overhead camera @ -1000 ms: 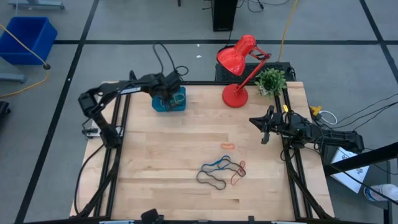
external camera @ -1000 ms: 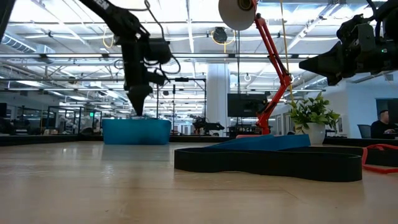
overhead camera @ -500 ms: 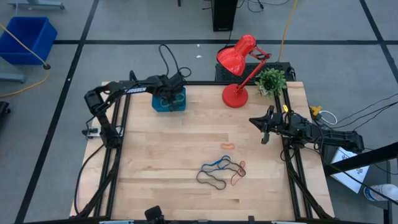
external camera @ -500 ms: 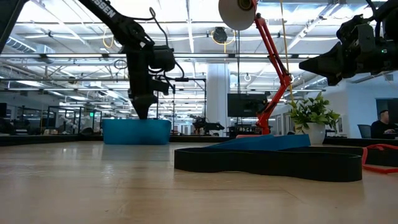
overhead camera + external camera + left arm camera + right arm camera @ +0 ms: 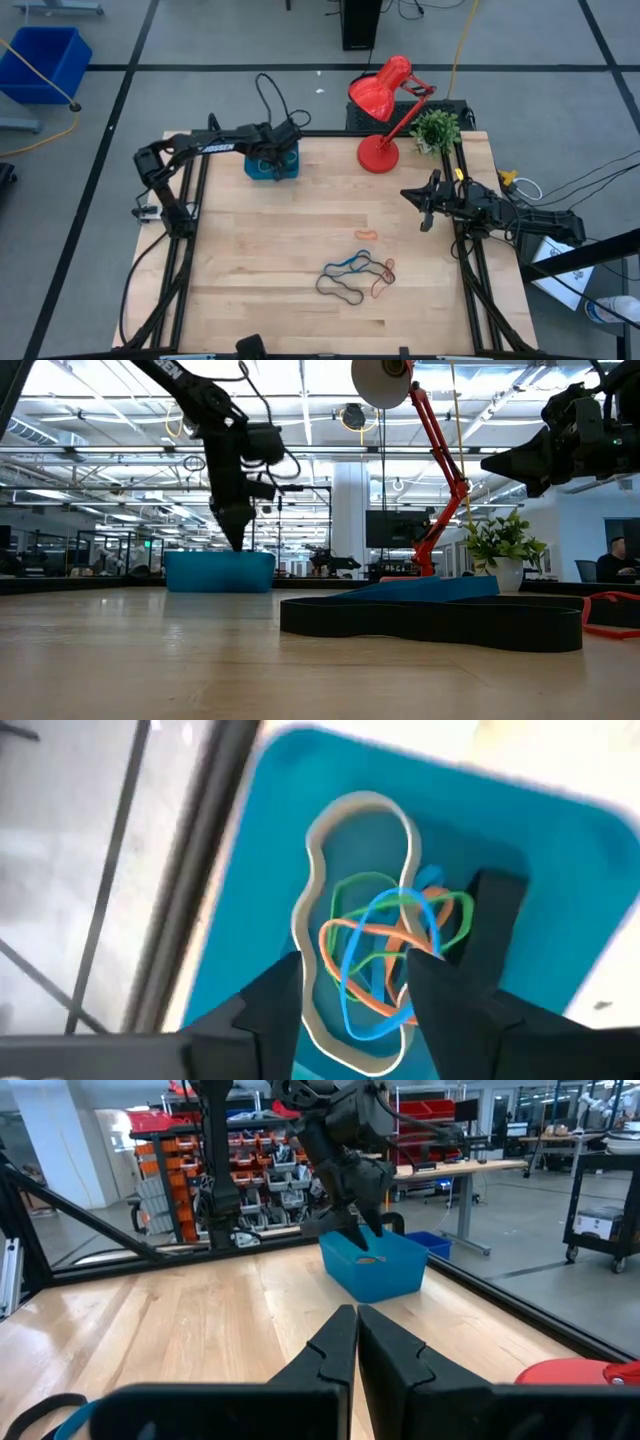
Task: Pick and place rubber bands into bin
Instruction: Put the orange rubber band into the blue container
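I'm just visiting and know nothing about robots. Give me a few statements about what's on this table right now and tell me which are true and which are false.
1. The left claw hangs over the small teal bin. True.
2. The bin is empty. False: several rubber bands lie tangled inside it, tan, green, orange and blue.
3. More bands lie loose on the wooden table. True.
4. The right claw is carrying a rubber band. False: its fingers are shut on nothing, at the table's right edge.
5. The red lamp lies tipped over. False: it stands upright at the table's far edge, beside a small green plant.
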`<state>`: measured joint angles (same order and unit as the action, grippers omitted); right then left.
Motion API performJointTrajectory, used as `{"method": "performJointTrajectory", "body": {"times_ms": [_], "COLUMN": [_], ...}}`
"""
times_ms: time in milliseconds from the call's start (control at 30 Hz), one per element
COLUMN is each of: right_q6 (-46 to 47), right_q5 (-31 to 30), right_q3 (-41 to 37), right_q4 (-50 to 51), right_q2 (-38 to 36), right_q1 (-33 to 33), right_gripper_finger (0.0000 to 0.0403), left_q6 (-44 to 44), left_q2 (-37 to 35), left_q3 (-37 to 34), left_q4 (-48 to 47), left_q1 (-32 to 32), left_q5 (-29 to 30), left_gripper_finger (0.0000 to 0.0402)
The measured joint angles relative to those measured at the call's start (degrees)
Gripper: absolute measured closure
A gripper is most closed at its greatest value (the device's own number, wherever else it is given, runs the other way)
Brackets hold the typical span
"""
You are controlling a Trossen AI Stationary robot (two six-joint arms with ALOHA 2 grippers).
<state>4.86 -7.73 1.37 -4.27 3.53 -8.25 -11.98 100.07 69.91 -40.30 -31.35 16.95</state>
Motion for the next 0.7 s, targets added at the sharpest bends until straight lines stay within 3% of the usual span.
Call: {"method": "performJointTrajectory", "body": {"times_ms": [200, 367, 500, 700], "right_q6": [1.57, 6.67, 6.52, 6.17], "right_q5": [0.29, 0.37, 0.31, 0.31], "right_q3": [0.02, 0.01, 0.02, 0.0], "right_q4": [-1.92, -5.27, -6.54, -8.63], "right_q2": [0.04, 0.02, 0.02, 0.02], "right_q1": [0.0, -0.01, -0.02, 0.0], "right_gripper_finger": [0.0394, 0.0394, 0.0394, 0.0394], "left_q6": [0.12, 0.25, 1.46, 7.05], "left_q2": [-7.29, -17.46, -27.73, -43.87], "left_q3": [0.0, -0.66, -7.58, -21.93], "left_q4": [1.47, 4.76, 13.79, 25.62], "left_q1": [-0.64, -0.45, 0.24, 3.79], "left_q5": [-3.38, -19.13, -26.88, -27.6], "left_gripper_finger": [0.0198, 0.0198, 0.0197, 0.0197]}}
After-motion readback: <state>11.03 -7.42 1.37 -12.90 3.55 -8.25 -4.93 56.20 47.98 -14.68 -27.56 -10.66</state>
